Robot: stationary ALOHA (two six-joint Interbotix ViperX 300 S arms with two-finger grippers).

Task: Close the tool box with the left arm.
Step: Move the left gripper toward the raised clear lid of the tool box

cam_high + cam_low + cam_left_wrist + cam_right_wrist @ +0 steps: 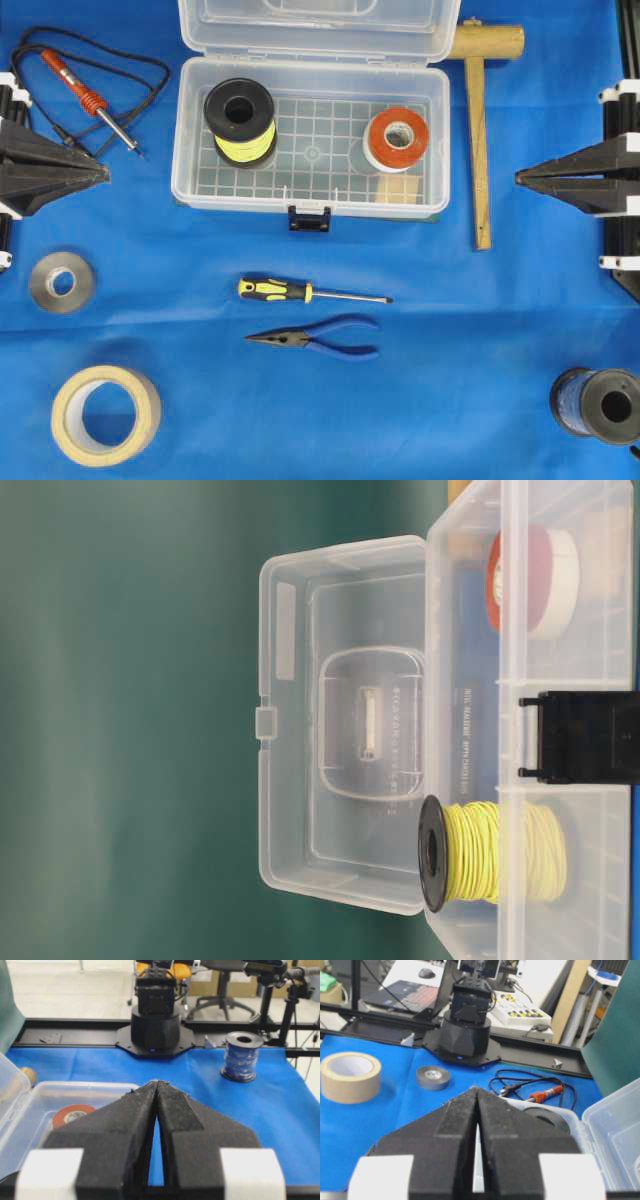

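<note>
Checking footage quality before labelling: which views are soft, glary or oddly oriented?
Overhead: sharp, evenly lit, faint sheen on the tool box lid. Table-level: turned sideways, lid hazy. Left wrist: left gripper blurry, background sharper. Right wrist: right gripper likewise soft.

1. A blue tabletop (480, 400) carries everything.
2. At the back: the open tool box (310, 195), a soldering iron (95, 100) to its left, a wooden mallet (480, 120) to its right.
3. In the middle: screwdriver (310, 292), with pliers (315, 340) just below.
4. On the left: grey tape (62, 282) and masking tape (105, 415).
5. At bottom right: a blue wire spool (597, 405).
</note>
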